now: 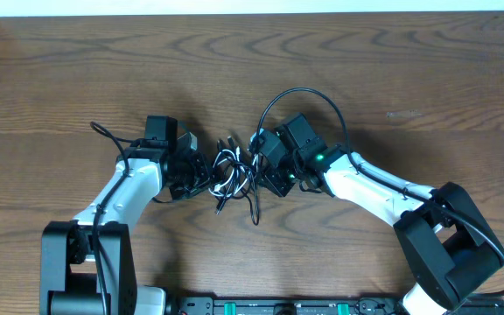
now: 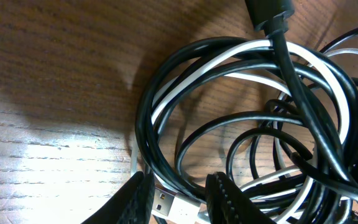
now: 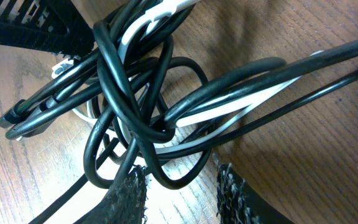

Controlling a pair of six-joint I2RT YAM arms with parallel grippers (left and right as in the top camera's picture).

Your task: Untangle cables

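A brown wood-grain table (image 1: 409,70) is carrying everything. A tangle of cables (image 1: 233,175) is lying on it near the middle. Several black cords and a white one are looping over and through each other in one knotted bundle. One black end is trailing out toward the near edge.

Overhead looks straight down; both wrist views close in on the cables (image 1: 233,175).

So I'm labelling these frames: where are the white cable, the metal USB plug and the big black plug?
white cable (image 2: 194,64): left wrist view, on its curved stretch.
USB plug (image 2: 165,201): left wrist view, on its metal tip.
black plug (image 2: 269,11): left wrist view, on its body.
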